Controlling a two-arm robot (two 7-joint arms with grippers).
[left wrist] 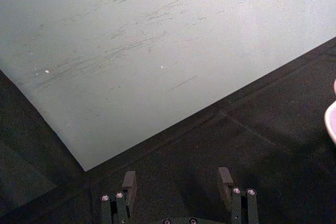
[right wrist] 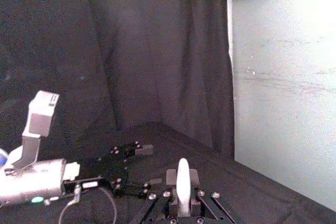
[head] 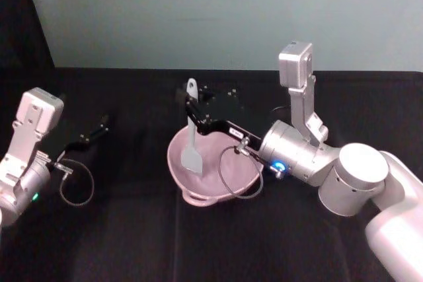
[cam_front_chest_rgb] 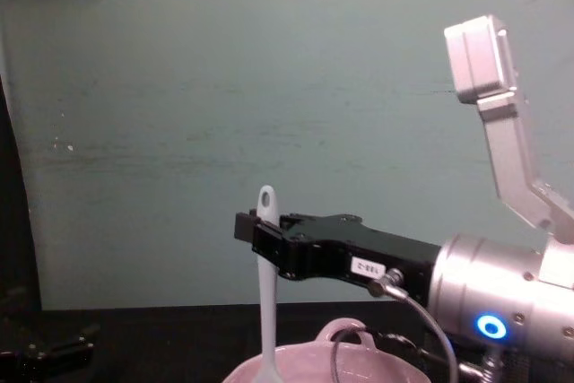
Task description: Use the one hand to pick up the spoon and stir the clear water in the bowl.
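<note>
Pink bowl [head: 173,158]: middle of the black desk [head: 132,242] | spoon [head: 191,133]: upright, blade down inside bowl, handle hole on top | right gripper [head: 188,106]: clamped on spoon handle above bowl's far rim | left gripper [head: 92,133]: parked near desk's left edge, fingers apart

The bowl [head: 208,183] sits on the surface [head: 132,229] near the middle of the head view, with the wall [head: 198,18] behind it at 12 o'clock. The spoon [head: 192,138] stands upright in the bowl, blade down at the bowl's 9 o'clock side. The right gripper [head: 188,102] reaches in from 4 o'clock across the bowl, jaws closed on the spoon's handle. The left gripper [head: 99,127] lies well apart at the bowl's 9 o'clock, jaws spread.
</note>
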